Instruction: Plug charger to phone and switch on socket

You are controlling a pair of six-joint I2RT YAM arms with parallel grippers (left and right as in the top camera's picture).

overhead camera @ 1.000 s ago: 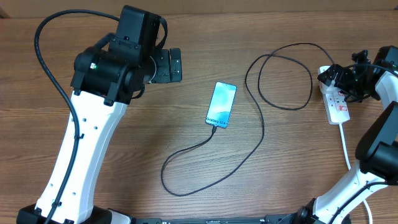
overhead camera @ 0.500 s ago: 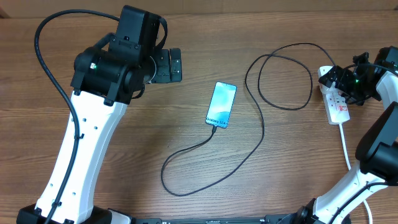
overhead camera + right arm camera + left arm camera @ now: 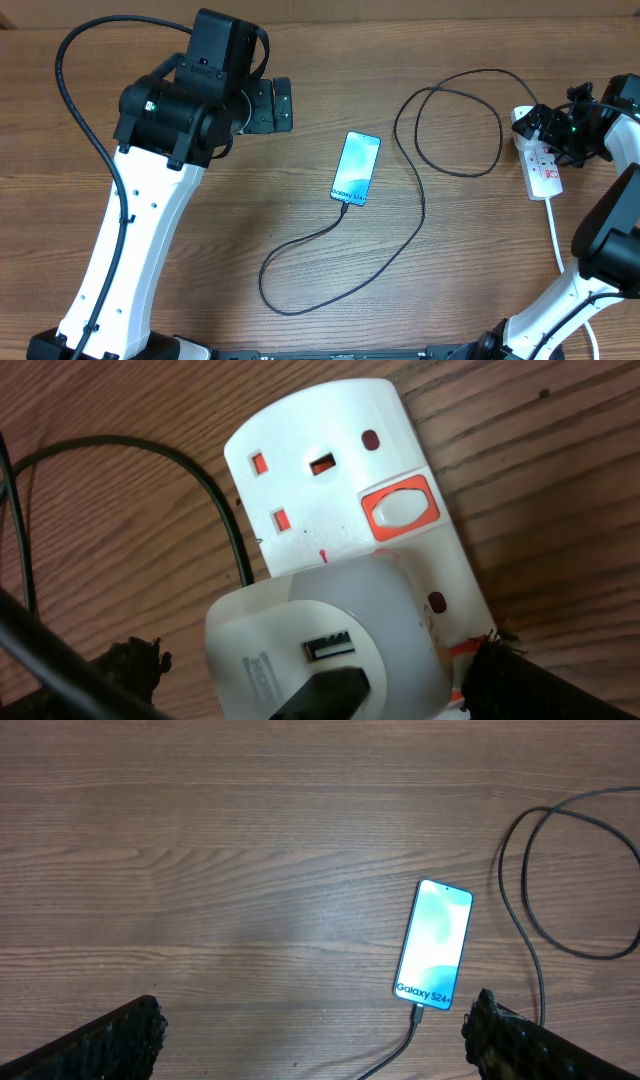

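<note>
Wooden table [image 3: 480,285] carries the phone [image 3: 356,168], looped charger [image 3: 262,283] and white socket [image 3: 543,170].

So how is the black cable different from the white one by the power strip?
The black charger cable is thin and wanders in wide loops; the white cord looks thicker and runs almost straight. The black charger cable reaches the bottom edge of the phone; the white cord comes out of the power strip and heads for the near side. Both lie flat on the wooden table.

A brown wood-grain table [image 3: 480,280] fills every view, its grain running left to right, under soft, even light.
</note>
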